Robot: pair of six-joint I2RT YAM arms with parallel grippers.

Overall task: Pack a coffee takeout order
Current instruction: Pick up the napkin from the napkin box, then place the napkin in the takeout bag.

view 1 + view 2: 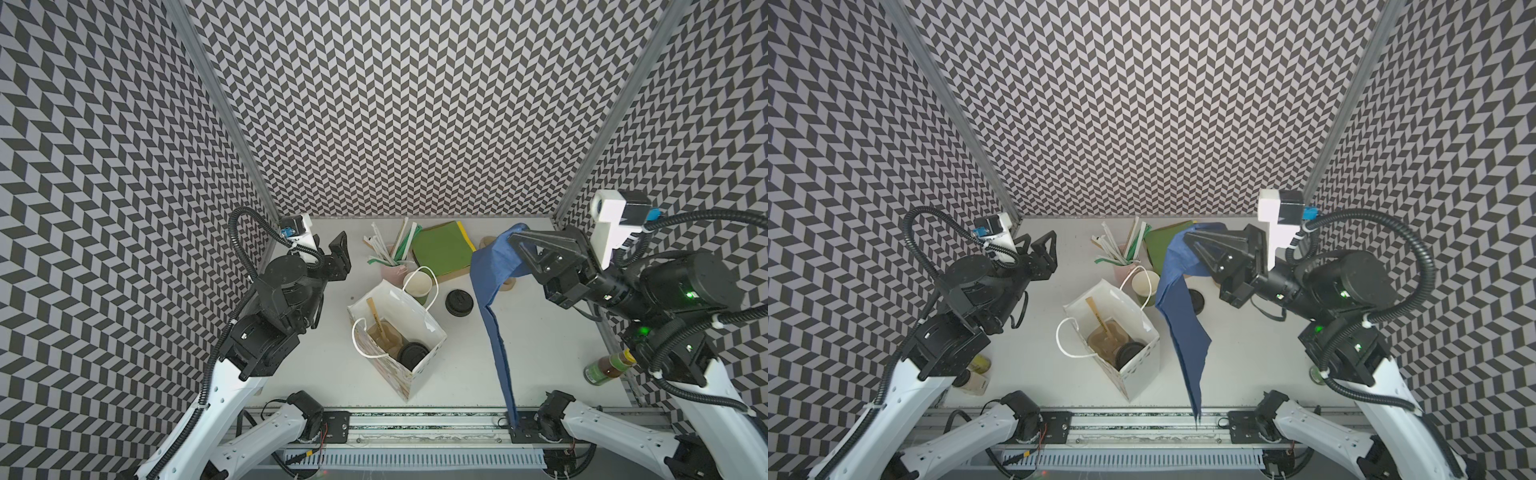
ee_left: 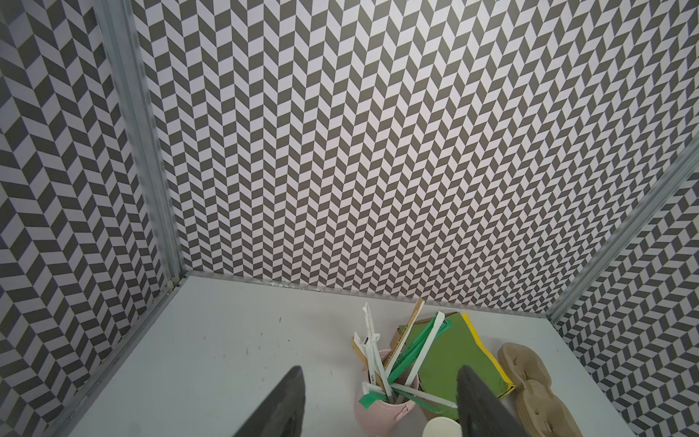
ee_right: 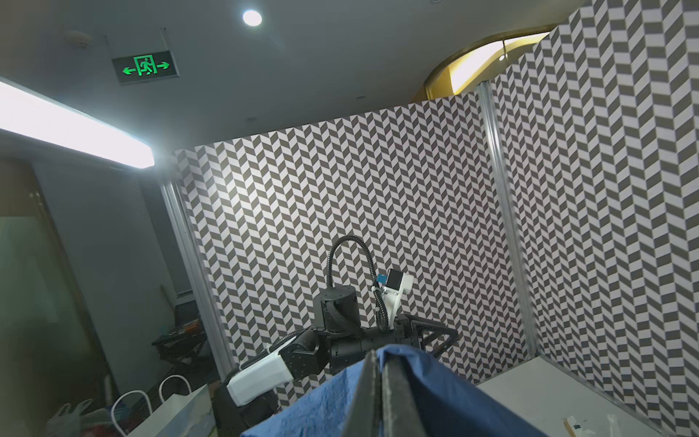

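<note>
1. My right claw (image 1: 513, 237) is clamped tight on one corner of the dark blue napkin (image 1: 492, 291), high above the tabletop (image 1: 540, 353). The napkin hangs long and loose beneath it, partly unfolded.
2. My left claw (image 1: 1036, 247) stands open and empty, well apart from the right claw, by the far corner on the other side.
3. I judge the step in hand to be getting the napkin into the white paper bag (image 1: 405, 305). The bag stands open below the right claw, off toward my left arm. The tan cup carrier (image 1: 380, 332) already lies inside it with a lidded cup (image 1: 411, 353) and a wooden stirrer (image 1: 372, 309).
4. The order looks unfinished. A green cup (image 1: 417, 286) stands uncovered just beyond the bag, and its black lid (image 1: 459, 301) lies between the bag and the spot under the right claw.
5. Next I should shift the right claw sideways until the hanging tail is over the bag's mouth. Then I lower slowly and let go only once most of the napkin is inside, since limp paper will swing and fold.
6. The bag's rim, the upright stirrer and the white cord handle (image 1: 432, 282) arching over the open cup could each catch the tail. A snag might tip the light bag.
7. The tabletop nearer than the right claw is bare, so there is room to swing. I cannot tell whether the tail's tip clears the surface.
</note>
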